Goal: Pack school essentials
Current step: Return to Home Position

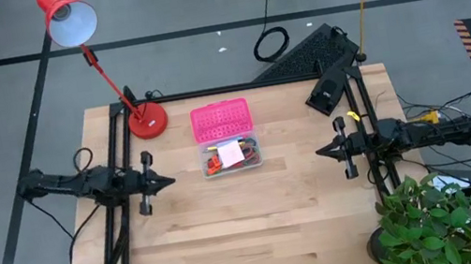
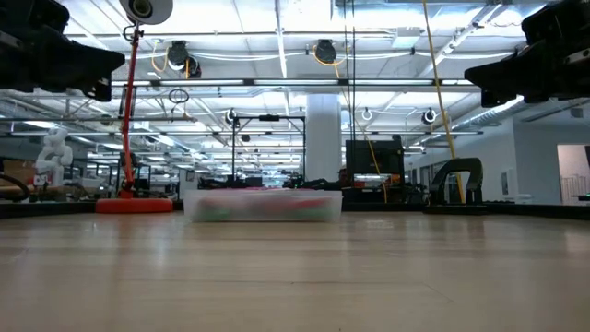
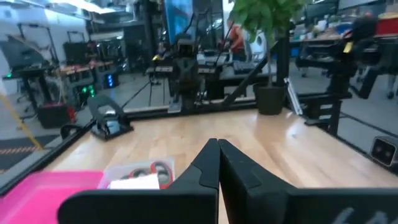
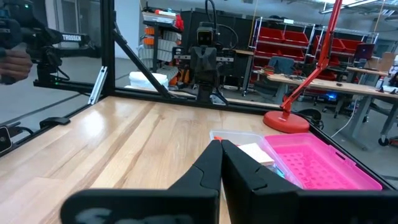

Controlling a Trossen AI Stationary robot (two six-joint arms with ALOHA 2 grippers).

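A clear box (image 1: 230, 155) stands on the table's far middle. It holds school essentials: red-handled scissors (image 3: 157, 169), a white note pad (image 1: 231, 153) and other small stationery. Its pink lid (image 1: 220, 120) lies flat on the table just beyond it. My left gripper (image 1: 170, 181) hovers shut at the table's left side, above the wood, pointing right. My right gripper (image 1: 321, 151) hovers shut at the right side, pointing left. Neither touches anything.
A red desk lamp (image 1: 146, 120) stands at the far left corner, its shade (image 1: 68, 21) reaching beyond the table. A potted plant (image 1: 431, 219) sits at the near right corner. A dark keyboard-like object (image 1: 309, 56) lies past the far edge. Bare wood fills the near half.
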